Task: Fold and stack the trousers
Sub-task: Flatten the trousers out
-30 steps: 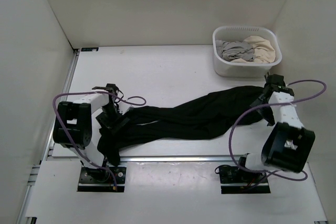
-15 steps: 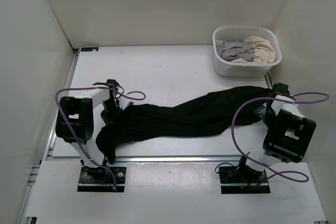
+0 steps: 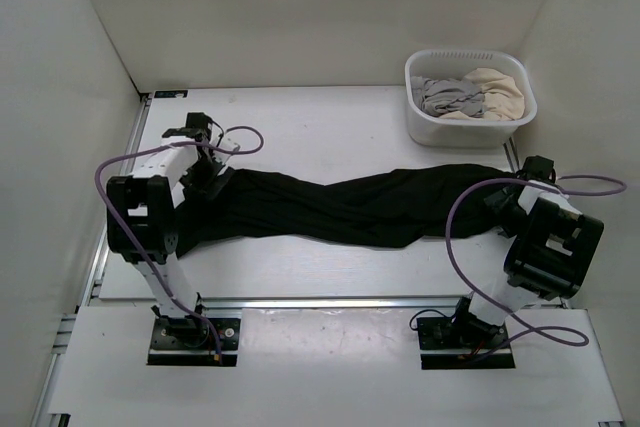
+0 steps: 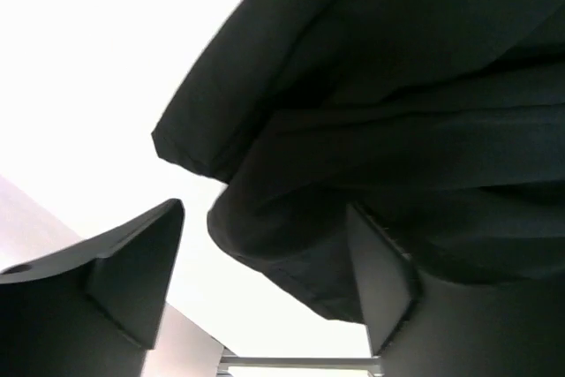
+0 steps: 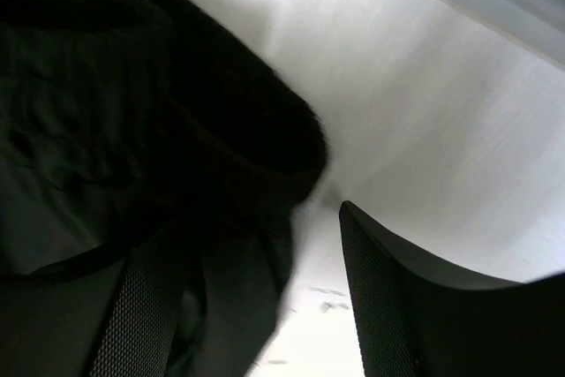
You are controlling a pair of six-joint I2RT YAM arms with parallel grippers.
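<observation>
Both ends of the trousers (image 3: pixel 340 209), stretched as a twisted band across the table (image 3: pixel 300 137), sit inside the wide-open left end effector (image 4: pixel 265 209) and right end effector (image 5: pixel 256 227), so the fold likely needs firm grips on flat edges first.

The trousers (image 3: pixel 340 209) run off both wrist views' edges, and their dark cloth lies behind one finger of the right gripper (image 5: pixel 256 218), leaving its grip unclear.

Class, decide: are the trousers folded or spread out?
Spread out: the trousers lie stretched in one long, twisted band, with no layers stacked.
</observation>
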